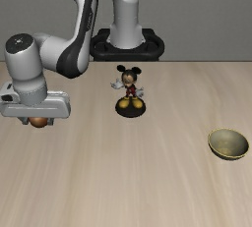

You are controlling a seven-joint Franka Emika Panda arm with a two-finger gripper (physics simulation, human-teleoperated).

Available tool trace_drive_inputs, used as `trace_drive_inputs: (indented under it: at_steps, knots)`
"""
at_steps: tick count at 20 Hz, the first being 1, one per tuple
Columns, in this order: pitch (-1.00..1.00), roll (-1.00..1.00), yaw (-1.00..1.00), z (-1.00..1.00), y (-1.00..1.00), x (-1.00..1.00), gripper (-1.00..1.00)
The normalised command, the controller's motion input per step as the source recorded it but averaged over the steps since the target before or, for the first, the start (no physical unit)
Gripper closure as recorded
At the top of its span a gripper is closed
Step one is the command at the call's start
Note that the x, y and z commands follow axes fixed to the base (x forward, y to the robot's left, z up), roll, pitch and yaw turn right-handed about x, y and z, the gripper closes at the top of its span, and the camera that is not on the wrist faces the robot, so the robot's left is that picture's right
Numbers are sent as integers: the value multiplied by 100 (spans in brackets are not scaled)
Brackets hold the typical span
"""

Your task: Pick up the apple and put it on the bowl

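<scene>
Claw [36, 121] over small reddish-brown apple [38, 124], grip state indeterminate
Brass-coloured metal bowl [228, 143] well apart on wooden counter [118, 182]

Pale wooden table [128, 187], mouse figurine [129, 93] standing mid-table, brass-coloured bowl [228, 144] near the exterior view's right edge

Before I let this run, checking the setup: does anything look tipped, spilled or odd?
Nothing stands out. The mouse figurine stands upright, the bowl sits rim-up at the exterior view's right, and the apple sits directly under the gripper.
</scene>
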Motion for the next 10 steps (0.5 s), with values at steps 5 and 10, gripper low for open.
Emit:
trace_drive_inputs:
  at_steps: [5, 10]
  knots:
    - [0, 0, 0, 60, 0, 40, 100]
    - [0, 0, 0, 0, 20, 80, 100]
